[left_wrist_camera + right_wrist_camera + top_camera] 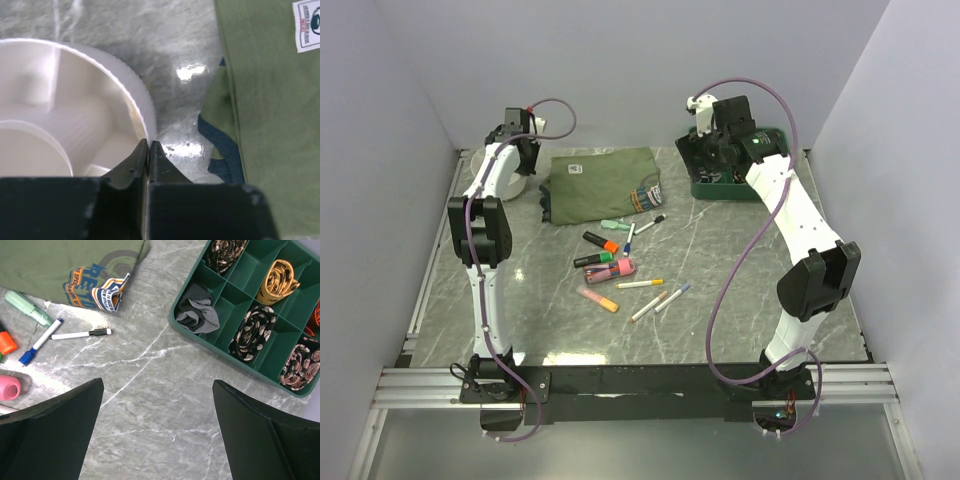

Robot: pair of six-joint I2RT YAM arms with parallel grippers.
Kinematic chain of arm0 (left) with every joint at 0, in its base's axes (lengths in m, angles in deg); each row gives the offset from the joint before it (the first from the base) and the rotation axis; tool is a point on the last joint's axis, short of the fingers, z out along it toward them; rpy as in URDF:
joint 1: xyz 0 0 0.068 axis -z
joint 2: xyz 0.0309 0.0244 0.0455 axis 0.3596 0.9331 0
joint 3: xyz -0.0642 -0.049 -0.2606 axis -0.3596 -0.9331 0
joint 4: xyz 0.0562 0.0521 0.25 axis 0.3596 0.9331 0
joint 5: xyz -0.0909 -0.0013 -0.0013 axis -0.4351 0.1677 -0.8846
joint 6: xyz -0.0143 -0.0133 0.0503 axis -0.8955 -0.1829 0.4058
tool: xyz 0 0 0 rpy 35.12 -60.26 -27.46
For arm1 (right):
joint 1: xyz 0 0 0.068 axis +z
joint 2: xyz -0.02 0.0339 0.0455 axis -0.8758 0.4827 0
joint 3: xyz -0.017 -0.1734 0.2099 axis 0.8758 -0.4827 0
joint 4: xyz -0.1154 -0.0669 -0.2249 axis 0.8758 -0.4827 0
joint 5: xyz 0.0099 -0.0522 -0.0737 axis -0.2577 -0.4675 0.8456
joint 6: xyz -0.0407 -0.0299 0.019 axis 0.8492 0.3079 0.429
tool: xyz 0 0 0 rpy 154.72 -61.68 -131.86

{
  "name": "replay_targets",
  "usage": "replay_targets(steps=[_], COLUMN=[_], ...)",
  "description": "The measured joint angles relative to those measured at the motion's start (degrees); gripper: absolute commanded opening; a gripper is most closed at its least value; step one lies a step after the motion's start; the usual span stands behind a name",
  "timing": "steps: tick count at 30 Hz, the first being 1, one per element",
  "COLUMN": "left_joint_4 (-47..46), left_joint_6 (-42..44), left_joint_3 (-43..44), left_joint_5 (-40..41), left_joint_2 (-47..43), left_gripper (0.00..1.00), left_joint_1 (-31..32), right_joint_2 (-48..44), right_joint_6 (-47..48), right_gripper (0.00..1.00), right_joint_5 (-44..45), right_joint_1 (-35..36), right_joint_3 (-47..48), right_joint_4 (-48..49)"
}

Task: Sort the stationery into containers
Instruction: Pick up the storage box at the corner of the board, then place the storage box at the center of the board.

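Note:
The white round tub (131, 95) with inner dividers stands at the table's back left (523, 188). My left gripper (148, 144) is shut on its near rim, the thin white wall pinched between the jaws; in the top view it (524, 160) sits over the tub. The stationery lies mid-table: an orange highlighter (602, 241), a pink one (619, 268), a pale green one (27, 308), a blue-capped pen (41, 340) and a black-capped pen (80, 334). My right gripper (157, 385) hangs open over bare table, holding nothing.
A folded olive-green shirt (600, 183) lies just right of the tub (270, 100). A dark green compartment tray (225, 356) of small rolled items stands at the back right (735, 188). White walls close in the table.

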Motion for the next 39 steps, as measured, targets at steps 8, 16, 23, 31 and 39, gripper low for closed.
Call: replay_targets(steps=[8,16,23,31,39], left_joint_4=[-0.61,2.82,4.13,4.63,2.97], left_joint_6=[0.26,4.35,8.24,9.86,10.25], left_joint_3=[-6.12,-14.01,-13.60,-14.40,-16.26], left_joint_5=[-0.70,-1.97,-10.43,-16.20,-17.38], left_joint_2=[-4.15,-19.93,-33.94,-34.21,-24.92], left_gripper=[0.01,0.01,0.01,0.01,0.01], left_joint_1=[0.44,7.48,20.22,33.24,43.10], right_joint_2=[-0.15,-2.54,-13.11,-23.98,-28.04], right_joint_6=[0.00,-0.24,-1.55,-5.11,-6.62], right_gripper=[0.97,0.98,1.00,1.00,1.00], right_joint_5=[0.35,1.77,4.96,2.16,-0.85], right_joint_1=[0.00,-0.02,-1.27,-17.29,-25.94], right_joint_3=[-1.27,-1.81,-9.42,-21.84,-29.22], right_joint_4=[-0.02,0.28,2.47,6.49,6.32])
